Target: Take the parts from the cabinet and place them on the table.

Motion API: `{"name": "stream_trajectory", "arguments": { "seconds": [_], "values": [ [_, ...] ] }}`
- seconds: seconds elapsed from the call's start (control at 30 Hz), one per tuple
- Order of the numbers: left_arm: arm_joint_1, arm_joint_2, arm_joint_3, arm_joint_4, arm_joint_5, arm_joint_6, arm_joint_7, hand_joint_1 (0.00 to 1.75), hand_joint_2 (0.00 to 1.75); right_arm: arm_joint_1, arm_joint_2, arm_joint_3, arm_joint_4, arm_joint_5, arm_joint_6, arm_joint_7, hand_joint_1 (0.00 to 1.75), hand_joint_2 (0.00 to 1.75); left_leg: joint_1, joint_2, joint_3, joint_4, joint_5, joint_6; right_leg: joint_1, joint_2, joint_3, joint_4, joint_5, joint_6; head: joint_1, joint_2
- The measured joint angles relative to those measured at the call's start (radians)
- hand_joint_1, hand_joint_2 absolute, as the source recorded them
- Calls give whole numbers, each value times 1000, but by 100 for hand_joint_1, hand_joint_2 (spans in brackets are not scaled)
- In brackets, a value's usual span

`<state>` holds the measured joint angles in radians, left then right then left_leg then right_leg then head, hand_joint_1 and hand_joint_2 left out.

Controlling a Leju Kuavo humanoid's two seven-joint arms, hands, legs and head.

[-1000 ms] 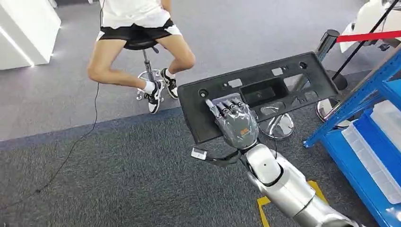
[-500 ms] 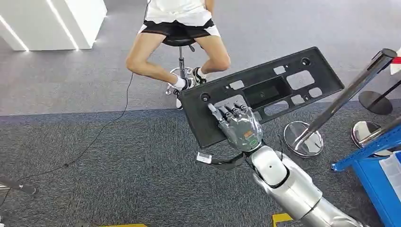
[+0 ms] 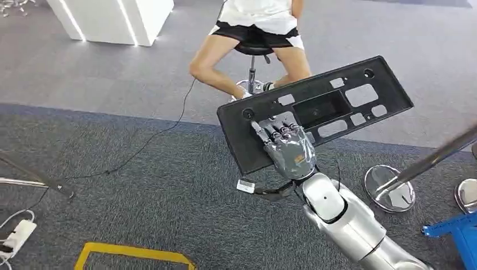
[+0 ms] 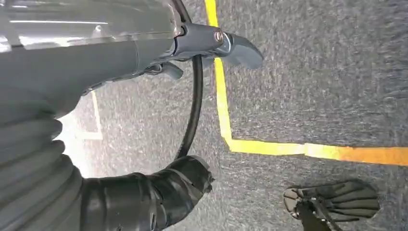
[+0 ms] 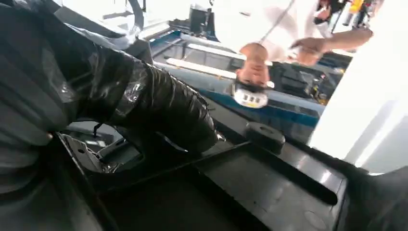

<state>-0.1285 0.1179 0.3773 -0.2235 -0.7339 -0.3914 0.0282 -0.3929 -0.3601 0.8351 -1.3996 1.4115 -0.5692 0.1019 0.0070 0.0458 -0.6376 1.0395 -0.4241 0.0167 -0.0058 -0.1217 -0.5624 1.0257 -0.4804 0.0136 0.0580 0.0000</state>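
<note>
A long black plastic panel (image 3: 337, 95) with several cut-outs hangs in the air in front of me, tilted, over grey carpet. My right hand (image 3: 289, 149) grips its near-left part, fingers lying over the top face. In the right wrist view the tape-wrapped thumb (image 5: 163, 110) presses against the panel's ribbed underside (image 5: 250, 192). My left hand (image 4: 96, 57) hangs over the carpet with its fingers apart and nothing in it.
A person sits on a stool (image 3: 256, 34) just beyond the panel. A chrome stanchion base (image 3: 388, 188) and its slanted pole stand at right, beside a blue rack corner (image 3: 455, 233). A white block (image 3: 112, 17) stands far left. A cable, a power strip (image 3: 17, 233) and yellow tape (image 3: 135, 256) lie on the floor.
The whole view has swung left: the blue rack has slid almost out of the picture and the person has shifted right. My right hand still holds the panel the same way.
</note>
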Motion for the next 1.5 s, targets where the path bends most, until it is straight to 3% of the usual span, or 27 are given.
{"name": "stream_trajectory", "arguments": {
  "seconds": [0.03,0.07,0.1,0.17,0.23,0.3,0.37,0.4,0.43,0.53,0.57,0.67,0.73,0.77,0.83,0.9,0.93,1.07,1.1,1.17,1.23,1.27,1.33,1.4,1.43,1.47,1.5],
  "values": [
    [3,1,0,0,0,-3,2,0,175,0,0,-2,0,0,0,0,175,175,-3,-13,0,-4,1,7,-2,-12,4,-2,-2,6,0,0],
    [6,5,0,0,-2,-8,6,0,175,0,0,-3,0,0,0,0,175,175,6,-24,9,-13,6,17,-11,4,3,3,-12,16,0,0],
    [7,4,0,0,-3,-10,13,0,175,1,0,-5,0,0,0,0,175,175,5,-34,10,-15,7,22,-16,64,-4,28,-32,16,0,0],
    [4,4,0,0,-8,-15,26,0,175,3,-1,-5,1,0,-2,0,175,175,2,-54,10,-14,7,34,-15,113,-74,174,-107,12,1,0],
    [9,4,0,0,-10,-15,32,0,175,10,-1,-5,2,0,-2,0,175,175,-5,-81,9,-13,6,38,-11,120,-154,319,-150,10,1,0],
    [16,3,0,0,-10,-15,33,0,175,15,-1,-5,3,0,-2,0,175,175,-10,-111,12,-12,6,38,-7,122,-151,285,-96,1,1,0],
    [19,3,0,0,-10,-13,34,0,175,14,-1,-6,3,0,-2,-1,175,175,-11,-141,17,-10,5,38,-3,144,-80,119,3,-13,1,0],
    [19,3,0,0,-8,-8,34,0,175,13,-1,-8,3,0,-2,-1,175,175,-9,-152,16,-8,4,36,-2,187,-51,42,27,-20,1,0],
    [17,2,0,0,-7,-6,36,0,175,13,0,-9,3,0,-2,-1,175,175,-14,-165,8,-2,4,32,-8,223,-42,23,19,-21,0,0],
    [28,2,0,0,-6,-2,40,0,175,8,-1,-11,2,0,-2,-1,175,175,0,-200,-2,-9,15,13,1,193,-34,16,15,-23,1,0],
    [31,7,0,0,-5,-5,42,0,175,6,1,-13,0,0,-2,-1,175,175,-9,-214,-3,-14,17,5,-10,178,-27,0,21,-31,1,0],
    [30,5,0,2,-5,-8,43,0,175,1,3,-18,-2,0,-2,-1,175,175,-10,-78,-57,111,-63,-5,-6,132,-7,-23,28,-40,-4,0],
    [31,5,0,2,-6,-11,43,0,175,1,2,-21,-2,0,-1,-2,175,175,1,-58,-130,258,-122,-15,-4,99,-6,-22,24,-43,-4,0],
    [33,5,0,2,-6,-12,43,0,175,1,2,-22,-2,0,-1,-2,175,175,7,-55,-143,283,-122,-21,-4,86,-6,-22,22,-42,-5,0],
    [37,5,0,2,-7,-13,43,0,175,1,2,-22,-2,0,-1,-2,175,175,17,-47,-96,194,-62,-30,-6,61,-4,-19,18,-36,-5,0],
    [36,5,0,2,-8,-10,42,0,175,0,3,-26,-3,0,-2,-2,175,175,20,-7,7,10,13,-32,-7,38,1,-11,7,-27,-5,0],
    [33,5,0,2,-8,-8,42,0,175,-2,2,-29,-4,0,-2,2,175,175,6,14,20,-6,-10,-23,-2,26,0,-10,3,-20,-5,0],
    [40,8,0,3,-9,3,40,0,175,-27,1,-57,-19,0,16,19,175,175,-1,-26,11,-13,-4,5,-2,-8,8,-7,-5,2,-4,0],
    [41,9,0,3,-9,4,39,0,175,-37,0,-68,-25,0,23,21,175,175,10,-35,20,-23,1,15,-10,7,2,0,-16,9,-4,0],
    [36,10,0,3,-10,4,36,0,175,-55,-3,-89,-34,0,34,21,175,175,8,-49,22,-24,2,28,-15,94,-36,98,-74,8,-3,0],
    [32,9,0,3,-10,4,35,0,175,-60,-11,-97,-34,0,37,20,175,175,7,-72,23,-23,0,31,-13,120,-124,268,-139,11,-3,0],
    [32,9,0,3,-10,4,34,0,175,-60,-11,-100,-34,0,38,20,175,175,6,-85,23,-21,0,32,-14,122,-153,314,-144,12,-3,0],
    [32,9,0,3,-11,3,32,0,175,-60,-11,-104,-35,0,39,19,175,175,5,-112,25,-17,-3,31,-15,123,-145,265,-85,9,-3,0],
    [32,8,0,3,-13,3,28,0,175,-63,-11,-109,-45,0,40,19,175,175,6,-139,27,-10,-8,25,-18,145,-71,91,18,4,-3,0],
    [32,8,0,3,-13,3,26,0,175,-66,-12,-112,-48,0,40,18,175,175,8,-149,22,-6,-11,22,-21,197,-49,39,20,1,-3,0],
    [27,8,-1,3,-14,3,24,0,175,-69,-13,-113,-51,0,40,18,175,175,4,-161,14,4,-13,16,-25,220,-42,15,12,3,-3,0],
    [26,8,-1,3,-15,3,24,0,175,-71,-17,-114,-53,0,42,18,175,175,8,-170,7,-2,-9,10,-20,204,-40,22,11,3,-3,0]
  ]
}}
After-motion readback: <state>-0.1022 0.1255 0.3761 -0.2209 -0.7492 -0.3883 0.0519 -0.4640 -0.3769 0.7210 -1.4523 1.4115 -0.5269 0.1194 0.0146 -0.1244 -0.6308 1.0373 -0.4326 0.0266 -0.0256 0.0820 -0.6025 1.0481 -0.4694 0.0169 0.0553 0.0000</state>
